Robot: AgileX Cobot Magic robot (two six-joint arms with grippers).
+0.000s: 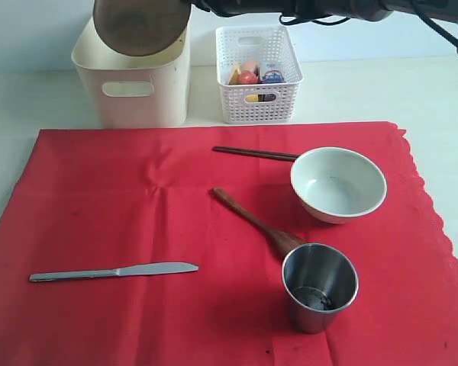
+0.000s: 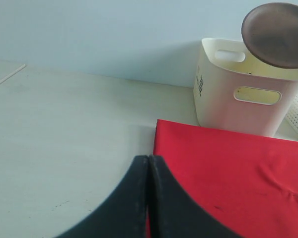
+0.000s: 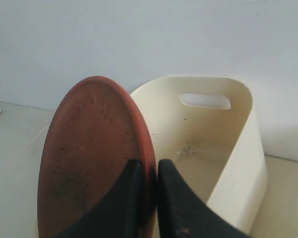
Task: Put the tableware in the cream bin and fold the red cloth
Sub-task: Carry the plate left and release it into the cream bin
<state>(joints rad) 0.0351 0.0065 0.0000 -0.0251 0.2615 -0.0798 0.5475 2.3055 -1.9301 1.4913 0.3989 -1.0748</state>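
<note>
One piece of the tableware is in hand: the round brown plate [image 3: 89, 158], pinched on edge by the right pincer [image 3: 150, 168], whose black jaws are narrowed onto its rim, one on each face. It hangs above the tall cream plastic bin [image 1: 137, 91], not yet inside. The bin stands on the pale table [image 1: 443, 99], just past the far edge of the large red cloth [image 1: 137, 206], near its far left corner.

The step looks like dropping the plate in. The next move calls for centring it over the mouth, then parting the jaws.

Five pieces lie on the cloth:
- Toward the right edge are the white bowl [image 1: 338, 184], dark chopsticks [image 1: 256, 153], brown wooden spoon [image 1: 252, 221] and steel cup [image 1: 319, 286].
- Toward the near left corner is the steel table knife [image 1: 114, 271].

The left pincer [image 2: 148, 159], pressed together and empty, hovers at the cloth's left edge
</note>
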